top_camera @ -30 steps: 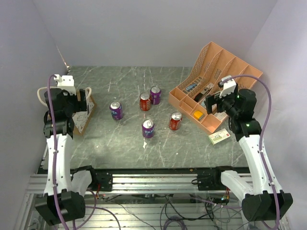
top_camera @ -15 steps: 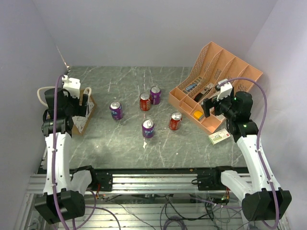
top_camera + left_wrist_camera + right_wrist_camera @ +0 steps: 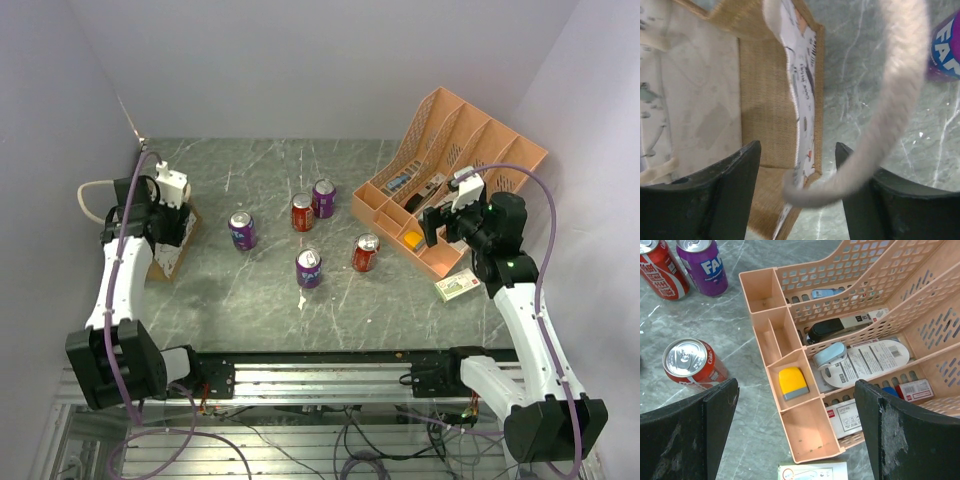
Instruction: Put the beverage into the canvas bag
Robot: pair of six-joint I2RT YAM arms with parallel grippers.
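The canvas bag (image 3: 172, 245) sits at the left edge of the table (image 3: 250, 315), with the left gripper (image 3: 166, 212) hanging directly over it. The jaws stand apart. In the wrist view the bag's white patterned panel and a cream rope handle (image 3: 900, 90) pass between the fingers without being pinched (the handle curls across in front of one finger). Five cans (image 3: 309, 268) stand upright around the middle of the table, three purple and two red, all outside the bag. The right gripper (image 3: 437, 222) hovers wide open and empty above the near end of the orange organizer (image 3: 450, 160) in the far right corner. A small box (image 3: 457, 285) lies just beside the organizer.
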